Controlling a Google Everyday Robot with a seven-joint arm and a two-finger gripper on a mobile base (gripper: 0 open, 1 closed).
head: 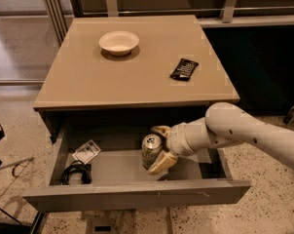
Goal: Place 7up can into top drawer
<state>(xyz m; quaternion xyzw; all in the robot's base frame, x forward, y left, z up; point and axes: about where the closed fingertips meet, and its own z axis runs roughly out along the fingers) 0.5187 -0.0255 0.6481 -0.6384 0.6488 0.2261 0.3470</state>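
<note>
The 7up can point(150, 151) stands upright on the grey floor of the open top drawer point(113, 167), near its middle. My gripper point(160, 146) reaches into the drawer from the right, just right of the can. Its tan fingers point(162, 163) are spread, one behind the can and one in front of it at its lower right. The jaws stand wider than the can and do not squeeze it.
A black cable coil point(76, 172) and a small white packet point(87, 151) lie at the drawer's left end. On the tan cabinet top point(88, 82) sit a white bowl point(119, 42) and a flat black packet point(184, 68). The drawer front point(137, 195) juts toward me.
</note>
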